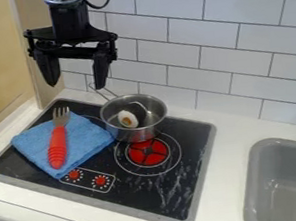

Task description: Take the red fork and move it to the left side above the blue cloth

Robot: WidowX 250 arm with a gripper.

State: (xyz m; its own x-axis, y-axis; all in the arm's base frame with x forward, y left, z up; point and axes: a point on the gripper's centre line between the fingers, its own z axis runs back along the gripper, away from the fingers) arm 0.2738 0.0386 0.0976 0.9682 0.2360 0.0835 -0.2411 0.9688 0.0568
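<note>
- Gripper (76, 85): at 10 o'clock in your camera view, hanging fingers-down in front of the tiled wall (237, 37); its two fingers stand wide apart, with nothing between them.
- Fork (57, 143): the task's item, red-handled, lying on the blue cloth (90, 136); you see its metal tines directed towards 12 o'clock and its handle end towards 6.
- Cloth: spread on the 9 o'clock side of the black stove top (195, 142); from it, you find the gripper above, between 12 and 1 o'clock.
- Pot (136, 133): upright, between 2 and 3 o'clock from the cloth, its handle directed towards 11; inside, note a toy egg (127, 119) beside a dark item.
- Burner mark (147, 153): red, at 6 o'clock from the pot.
- Red knobs (101, 180): a pair, at 5 o'clock from the cloth.
- Sink (251, 181): grey, set in the white counter (222, 149), at 4 o'clock from the stove top.
</note>
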